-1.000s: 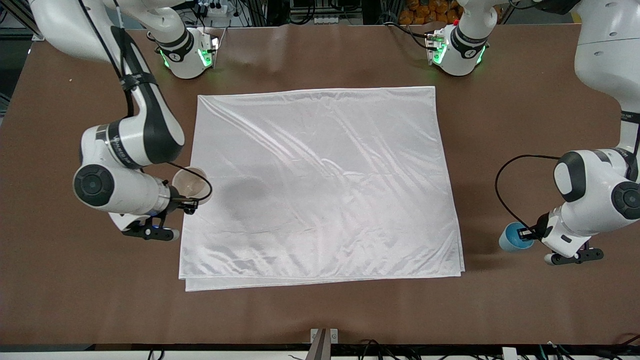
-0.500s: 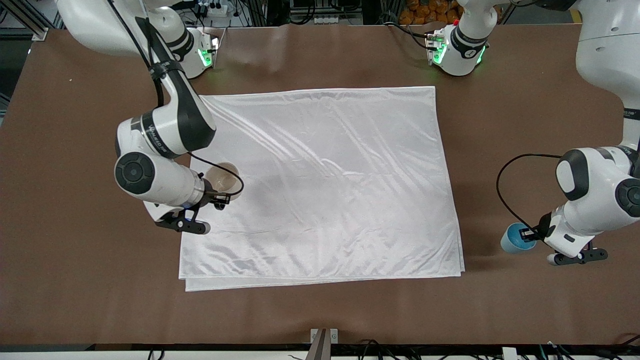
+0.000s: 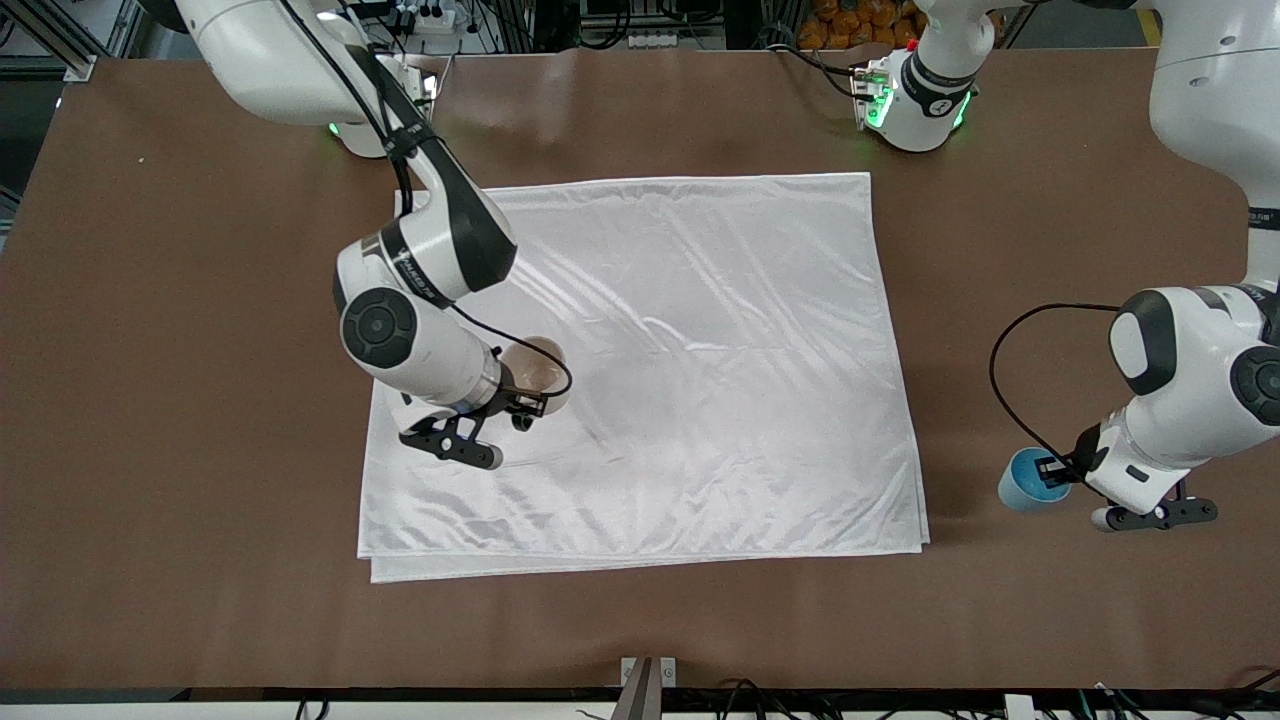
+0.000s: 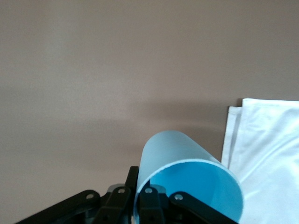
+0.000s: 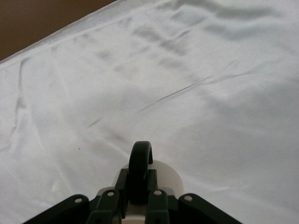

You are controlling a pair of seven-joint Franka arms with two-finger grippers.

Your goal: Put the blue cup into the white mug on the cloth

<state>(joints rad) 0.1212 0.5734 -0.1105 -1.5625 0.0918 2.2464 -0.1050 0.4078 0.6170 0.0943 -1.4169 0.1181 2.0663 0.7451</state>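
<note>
Bright, even overhead light; sheen on the cloth (image 3: 650, 370), soft shadows, wrist views slightly blurred.

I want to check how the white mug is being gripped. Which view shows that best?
The right wrist view: the right gripper has its jaws shut on the white mug by its black handle, over the cloth. The front view shows the mug's open mouth but hides the grip. The left wrist view does not show the mug.

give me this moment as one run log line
right gripper: shut on white mug, over cloth | left gripper: shut on blue cup, off cloth | nesting: not yet done
</note>
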